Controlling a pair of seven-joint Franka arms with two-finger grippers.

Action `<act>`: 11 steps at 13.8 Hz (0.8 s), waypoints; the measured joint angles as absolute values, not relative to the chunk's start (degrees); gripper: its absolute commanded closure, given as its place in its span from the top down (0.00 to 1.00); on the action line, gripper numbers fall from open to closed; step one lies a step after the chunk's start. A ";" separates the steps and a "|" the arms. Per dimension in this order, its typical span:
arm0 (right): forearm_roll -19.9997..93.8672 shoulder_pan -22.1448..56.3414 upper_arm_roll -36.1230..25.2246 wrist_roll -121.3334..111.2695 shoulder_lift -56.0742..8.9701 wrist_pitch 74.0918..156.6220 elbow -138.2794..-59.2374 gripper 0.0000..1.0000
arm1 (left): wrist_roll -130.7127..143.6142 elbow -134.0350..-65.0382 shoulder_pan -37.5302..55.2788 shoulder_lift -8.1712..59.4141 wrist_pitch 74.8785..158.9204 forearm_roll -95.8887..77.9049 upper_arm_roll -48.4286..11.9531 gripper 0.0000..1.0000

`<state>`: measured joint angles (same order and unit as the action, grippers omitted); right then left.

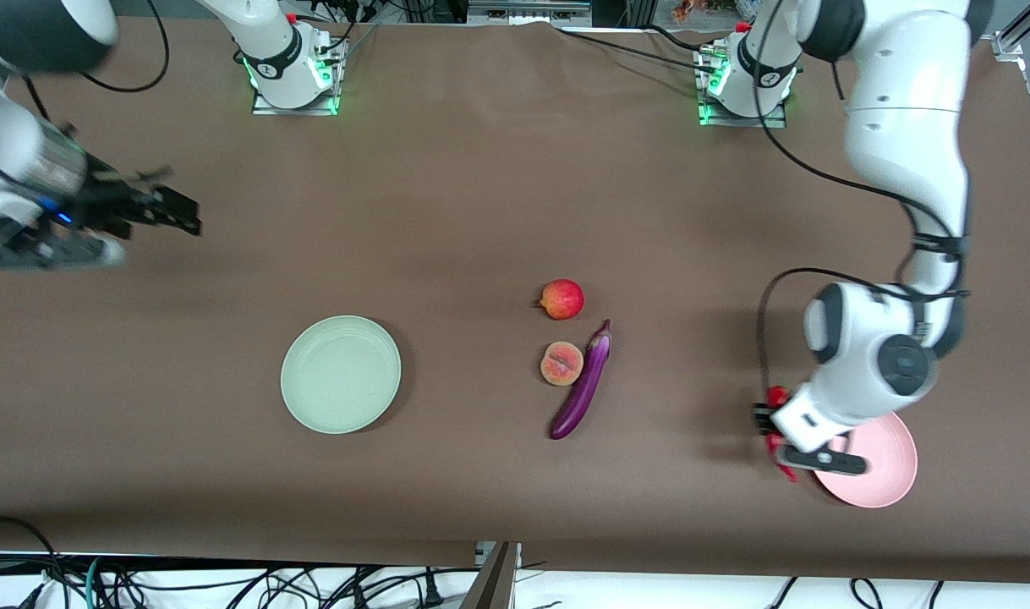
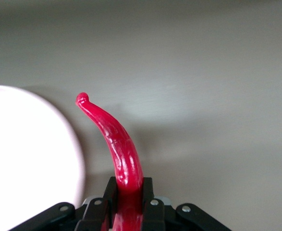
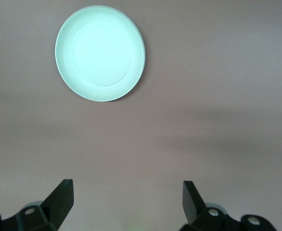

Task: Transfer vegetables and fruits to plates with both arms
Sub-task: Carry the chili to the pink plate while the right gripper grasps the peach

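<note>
My left gripper [image 1: 769, 427] is shut on the red chili pepper [image 2: 116, 144] and holds it in the air beside the rim of the pink plate [image 1: 891, 474]. In the left wrist view the fingers [image 2: 148, 192] clamp the chili's thick end, and the plate [image 2: 30, 159] shows beside it. My right gripper [image 1: 181, 211] is open and empty, raised over the right arm's end of the table. The mint green plate [image 1: 341, 374] is empty and also shows in the right wrist view [image 3: 100, 53]. The pomegranate-like fruit [image 1: 562, 299], the peach [image 1: 561, 364] and the purple eggplant [image 1: 584, 385] lie together mid-table.
The brown table cloth covers the whole table. The arm bases [image 1: 295, 72] stand along the edge farthest from the front camera. Cables [image 1: 227, 584] hang below the table's near edge.
</note>
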<state>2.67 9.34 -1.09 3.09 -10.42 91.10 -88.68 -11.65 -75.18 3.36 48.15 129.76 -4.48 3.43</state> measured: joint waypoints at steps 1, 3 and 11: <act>3.06 11.08 -0.88 4.49 -12.35 93.12 -88.58 1.00 | -14.05 -75.21 1.52 48.15 129.76 -4.48 3.34 0.00; 4.19 15.88 -0.53 11.28 -15.94 99.34 -88.47 1.00 | -16.18 -75.32 -0.66 48.18 129.76 -4.48 3.19 0.00; 6.05 33.73 0.25 50.27 -41.53 127.88 -74.69 1.00 | -19.87 -76.17 -4.06 50.01 133.82 -4.48 3.09 0.28</act>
